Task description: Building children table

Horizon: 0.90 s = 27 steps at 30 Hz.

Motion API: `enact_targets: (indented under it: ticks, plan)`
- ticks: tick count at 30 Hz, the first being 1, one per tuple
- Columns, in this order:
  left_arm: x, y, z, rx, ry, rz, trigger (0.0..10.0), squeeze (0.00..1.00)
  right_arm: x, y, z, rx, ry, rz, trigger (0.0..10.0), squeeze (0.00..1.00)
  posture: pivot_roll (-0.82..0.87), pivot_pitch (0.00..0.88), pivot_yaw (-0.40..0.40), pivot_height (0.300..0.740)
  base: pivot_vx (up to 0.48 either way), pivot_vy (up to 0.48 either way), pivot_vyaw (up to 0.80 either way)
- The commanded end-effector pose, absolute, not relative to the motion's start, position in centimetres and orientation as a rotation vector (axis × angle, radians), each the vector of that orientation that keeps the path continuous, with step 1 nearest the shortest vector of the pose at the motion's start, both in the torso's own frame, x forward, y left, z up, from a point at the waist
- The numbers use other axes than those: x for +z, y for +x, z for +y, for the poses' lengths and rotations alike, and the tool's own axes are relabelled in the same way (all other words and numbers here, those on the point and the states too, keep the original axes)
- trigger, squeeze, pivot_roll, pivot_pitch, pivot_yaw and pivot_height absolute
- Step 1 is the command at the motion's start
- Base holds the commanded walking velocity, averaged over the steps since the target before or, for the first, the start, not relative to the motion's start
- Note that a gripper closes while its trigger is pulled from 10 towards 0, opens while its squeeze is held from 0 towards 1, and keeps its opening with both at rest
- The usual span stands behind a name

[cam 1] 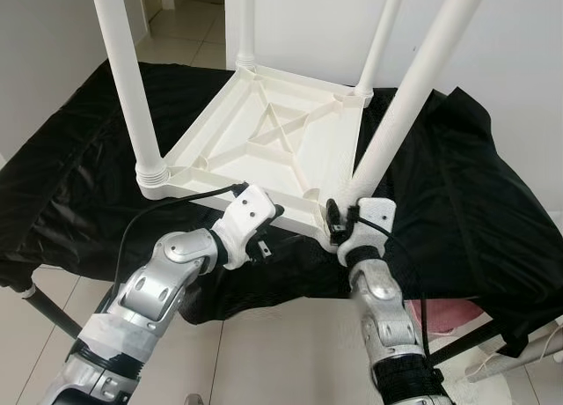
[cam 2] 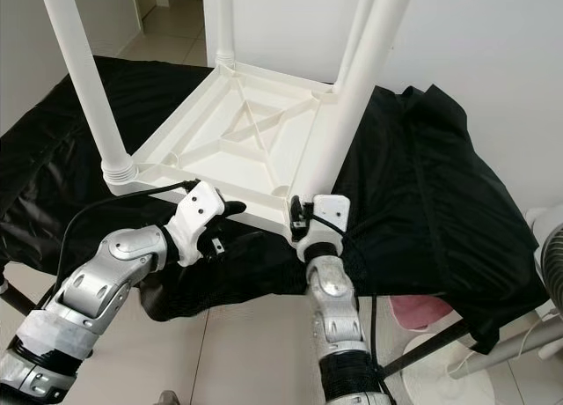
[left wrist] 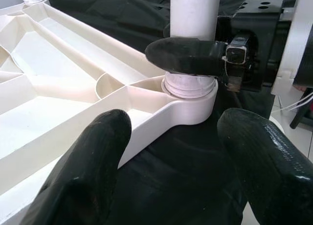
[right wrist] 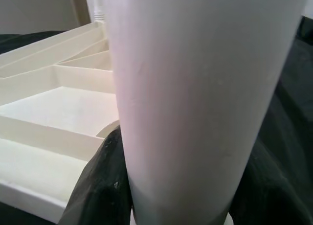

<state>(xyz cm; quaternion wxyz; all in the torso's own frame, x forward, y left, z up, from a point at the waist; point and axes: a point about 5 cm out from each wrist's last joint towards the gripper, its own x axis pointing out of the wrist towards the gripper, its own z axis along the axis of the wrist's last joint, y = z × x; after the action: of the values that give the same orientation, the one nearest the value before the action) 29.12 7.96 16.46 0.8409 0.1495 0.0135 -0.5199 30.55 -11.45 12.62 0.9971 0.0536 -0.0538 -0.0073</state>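
Both head views look steeply down on the upturned table (cam 1: pixel 273 132). Each wrist view faces the near-right leg (right wrist: pixel 205 102) at close range.

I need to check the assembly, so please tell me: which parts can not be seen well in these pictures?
- Tops of the four legs: cut off by the upper edge in the eye views, e.g. the near-right leg.
- Near-right socket: its thread is hidden by the leg and the right gripper.
- Tabletop upper face: lies downward on the black cloth.
- Left gripper: open, holds nothing.
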Motion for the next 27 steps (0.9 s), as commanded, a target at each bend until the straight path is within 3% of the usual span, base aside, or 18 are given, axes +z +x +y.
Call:
enact_targets:
  ticks: [1,8,9,23,24,25,27]
  plan:
    - [16.4,29.1,7.7,-1.129,0.312,0.032,10.0,0.0,11.9,30.0,-10.9,-0.024,0.149,-0.071,10.0,0.0,0.02,0.034,-0.065,0.74,0.0,0.0,0.0]
    - [16.4,29.0,7.7,-1.128,0.313,0.031,10.0,0.0,12.0,29.7,-10.5,0.029,0.147,-0.072,10.0,0.0,0.03,0.04,-0.069,0.74,0.0,0.0,0.0]
    - [16.4,29.0,7.8,-1.126,0.313,0.031,10.0,0.0,12.1,29.6,-10.4,0.036,0.143,-0.077,10.0,1.0,0.03,0.04,-0.069,0.74,0.0,0.0,0.0]
    - [16.3,29.0,7.8,-1.115,0.307,0.034,10.0,0.0,12.4,29.4,-10.5,0.125,0.127,-0.095,10.0,1.0,0.03,0.041,-0.075,0.74,0.0,0.0,0.0]
    - [16.3,29.0,7.8,-1.115,0.306,0.033,10.0,0.0,12.5,29.4,-10.9,0.143,0.121,-0.103,10.0,0.33,0.03,0.04,-0.074,0.74,0.0,0.0,0.0]
    - [16.3,29.0,7.8,-1.116,0.306,0.032,10.0,0.0,12.5,29.4,-11.1,0.156,0.118,-0.109,10.0,0.0,0.03,0.039,-0.074,0.74,0.0,0.0,0.0]
    - [16.3,29.0,7.7,-1.117,0.306,0.033,10.0,0.0,12.5,29.4,-11.3,0.199,0.118,-0.108,10.0,0.0,0.03,0.039,-0.073,0.74,0.0,0.0,0.0]
